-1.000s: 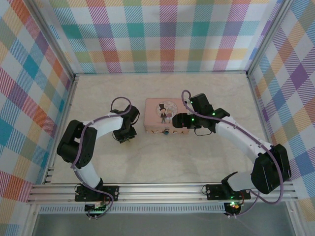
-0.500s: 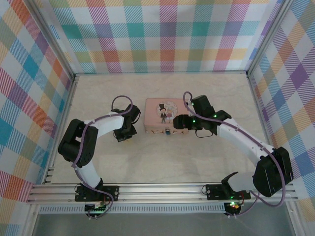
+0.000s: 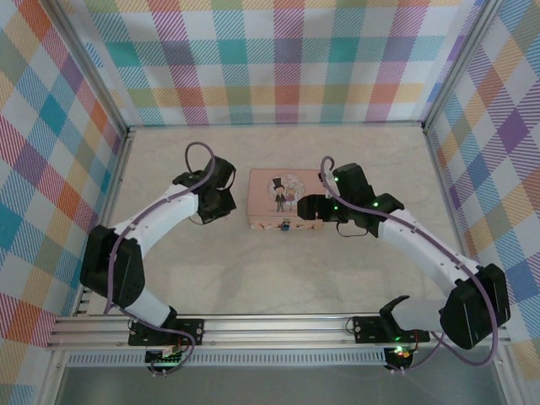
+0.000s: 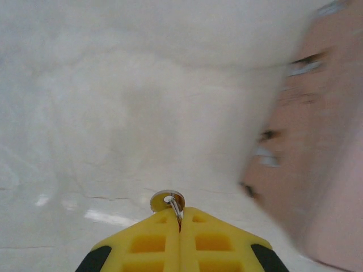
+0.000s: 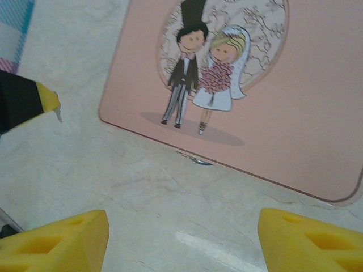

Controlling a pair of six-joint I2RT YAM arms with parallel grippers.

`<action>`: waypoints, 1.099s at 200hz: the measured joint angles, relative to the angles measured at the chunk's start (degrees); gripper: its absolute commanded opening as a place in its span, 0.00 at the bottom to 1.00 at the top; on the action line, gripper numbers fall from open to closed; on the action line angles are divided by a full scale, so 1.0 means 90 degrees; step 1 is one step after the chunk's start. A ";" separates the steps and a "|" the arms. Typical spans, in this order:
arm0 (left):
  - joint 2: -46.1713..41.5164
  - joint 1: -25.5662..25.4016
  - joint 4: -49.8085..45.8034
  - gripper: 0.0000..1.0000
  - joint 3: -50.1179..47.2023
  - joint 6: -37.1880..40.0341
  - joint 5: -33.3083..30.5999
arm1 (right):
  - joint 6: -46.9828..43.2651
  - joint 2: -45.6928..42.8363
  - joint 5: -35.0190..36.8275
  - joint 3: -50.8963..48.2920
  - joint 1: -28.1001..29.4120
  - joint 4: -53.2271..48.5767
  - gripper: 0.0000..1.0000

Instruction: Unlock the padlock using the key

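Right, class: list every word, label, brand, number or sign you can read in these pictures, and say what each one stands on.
None can be read.
The pink tin carries a cartoon bride and groom, with no lettering.
Marks on its side in the left wrist view are too blurred to read.
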 measured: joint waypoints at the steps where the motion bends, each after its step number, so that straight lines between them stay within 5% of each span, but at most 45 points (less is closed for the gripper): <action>1: -0.0010 0.0000 0.0000 0.00 0.0012 0.0000 0.0010 | -0.0005 -0.0007 -0.0007 -0.0002 0.0000 0.0010 0.70; 91: -0.0328 -0.0002 0.0695 0.00 0.0619 -0.0544 0.1812 | -0.0180 -0.0505 -0.0430 -0.0005 0.0000 0.0945 0.67; 220: -0.0937 -0.0015 0.2611 0.00 0.0695 -0.1994 0.3308 | 0.0362 -0.0267 -0.1882 0.0000 0.0000 0.2460 0.51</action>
